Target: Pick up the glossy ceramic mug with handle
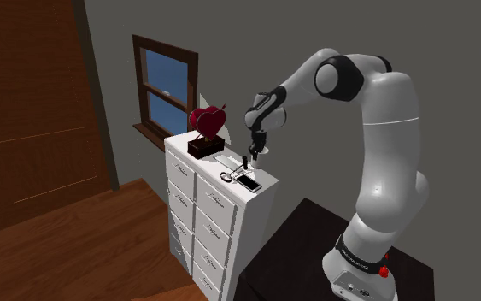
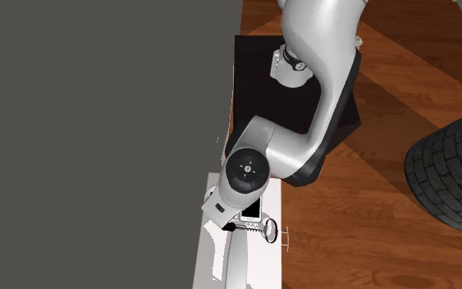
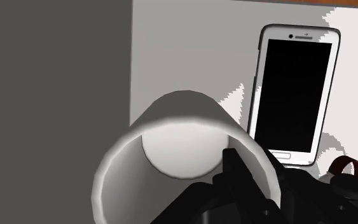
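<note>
While upright, white mug (image 3: 177, 151) beside phone (image 3: 293, 89).

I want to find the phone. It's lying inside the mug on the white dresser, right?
Not quite. The phone isn't inside the mug. It lies flat beside the mug, on the white dresser. The wrist view shows this.

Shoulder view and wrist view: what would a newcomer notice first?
The big white arm bends over a white drawer cabinet, with a red heart ornament on top. In the wrist view, a pale mug looms close beside a black-screened phone.
</note>
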